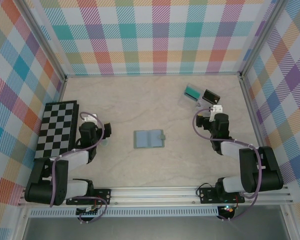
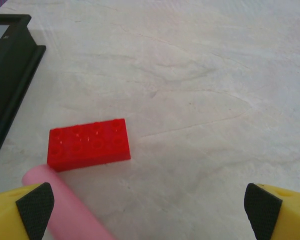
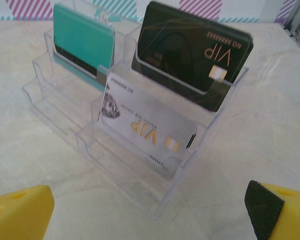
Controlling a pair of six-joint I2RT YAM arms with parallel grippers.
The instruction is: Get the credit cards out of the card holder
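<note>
1. Pale stone table [image 1: 190, 100], bright checked walls [image 1: 155, 35].
2. One grey card holder [image 1: 149, 139], open, middle of top view.
3. One clear tray [image 3: 55, 115], upper right, three cards [image 3: 145, 127].
4. Left gripper [image 2: 150, 205] and right gripper [image 3: 142, 207]: two, both wide open, empty.

The table [image 1: 140, 100] in front of me is pale, with a faint marbled grain. The card holder [image 1: 149, 139] lies open and flat near its middle, both grey-teal panels up and the short tab on its right edge.

Well to the left of the card holder, the black-and-white chequered board [image 1: 57, 129] lies flat in its dark frame. On the card holder's side of that board, a red studded brick [image 2: 88, 144] sits on the bare surface just beside the frame. A pink cylinder [image 2: 65, 205] lies at the brick's near corner.

Beyond the card holder and to its right, well apart from it, a clear tiered plastic tray [image 1: 197, 95] stands at an angle.
</note>
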